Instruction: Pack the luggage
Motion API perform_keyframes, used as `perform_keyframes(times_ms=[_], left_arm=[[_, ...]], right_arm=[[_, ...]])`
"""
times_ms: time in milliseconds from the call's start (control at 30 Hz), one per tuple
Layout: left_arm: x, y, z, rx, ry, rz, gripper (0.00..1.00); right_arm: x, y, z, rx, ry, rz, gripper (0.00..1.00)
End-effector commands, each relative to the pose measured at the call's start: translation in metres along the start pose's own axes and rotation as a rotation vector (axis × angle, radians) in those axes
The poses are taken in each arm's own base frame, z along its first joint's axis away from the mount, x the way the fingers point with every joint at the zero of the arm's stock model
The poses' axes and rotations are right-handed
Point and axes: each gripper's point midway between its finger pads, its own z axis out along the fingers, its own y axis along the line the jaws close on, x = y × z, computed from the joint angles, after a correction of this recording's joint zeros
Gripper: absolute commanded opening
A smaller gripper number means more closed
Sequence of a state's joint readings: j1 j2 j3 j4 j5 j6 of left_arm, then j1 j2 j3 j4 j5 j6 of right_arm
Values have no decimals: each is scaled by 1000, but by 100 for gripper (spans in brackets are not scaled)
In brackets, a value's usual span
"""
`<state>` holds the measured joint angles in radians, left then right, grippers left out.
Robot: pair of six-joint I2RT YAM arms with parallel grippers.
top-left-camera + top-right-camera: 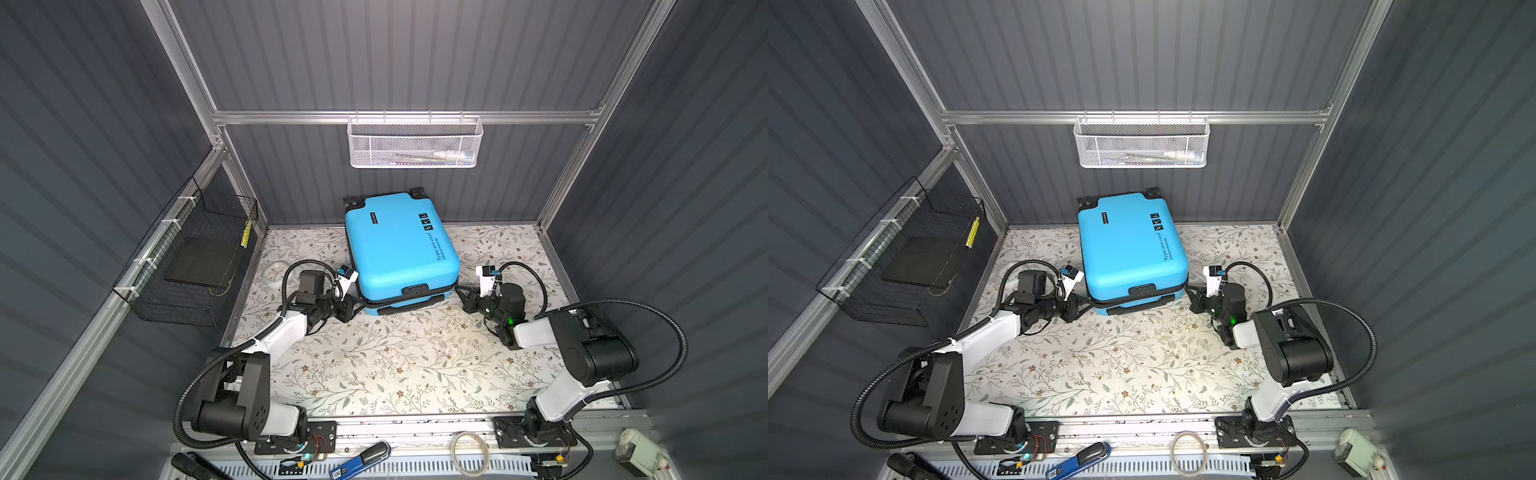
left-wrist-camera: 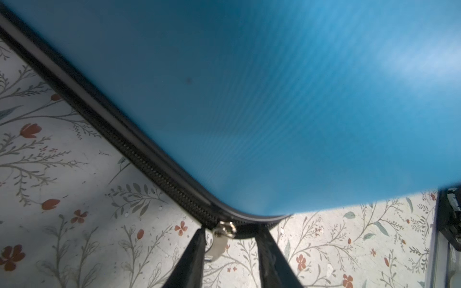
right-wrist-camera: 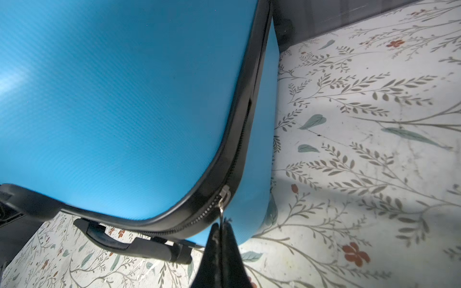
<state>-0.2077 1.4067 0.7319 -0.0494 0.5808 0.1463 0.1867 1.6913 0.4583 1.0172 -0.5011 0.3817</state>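
Observation:
The bright blue luggage lies flat at the back middle of the floral table, lid down, in both top views. My left gripper is at its front left corner. It stands open, and the silver zipper pull hangs between the fingers, close to one finger. My right gripper is at the front right corner, shut on the other zipper pull. The black zipper gapes a little beyond that slider.
A white mesh basket hangs on the back rail. A black wire basket is fixed to the left wall. A small white roll of tape lies on the table behind my left arm. The luggage's black handle faces the front.

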Motion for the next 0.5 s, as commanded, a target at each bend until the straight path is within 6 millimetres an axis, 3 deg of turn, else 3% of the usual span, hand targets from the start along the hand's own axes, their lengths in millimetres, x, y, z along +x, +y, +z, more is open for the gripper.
perform_keyframes(times_ms=[0,200,467], left_arm=[[24,-10,-2,27,57,-66,43],[27,-9,-8,0,55,-66,46],[17,12,-6,-113,29,-33,49]], right_arm=[[-3,8,-1,-26,2,-21,0],[-3,8,-1,-26,2,-21,0],[-3,9,-2,-28,1,-21,0]])
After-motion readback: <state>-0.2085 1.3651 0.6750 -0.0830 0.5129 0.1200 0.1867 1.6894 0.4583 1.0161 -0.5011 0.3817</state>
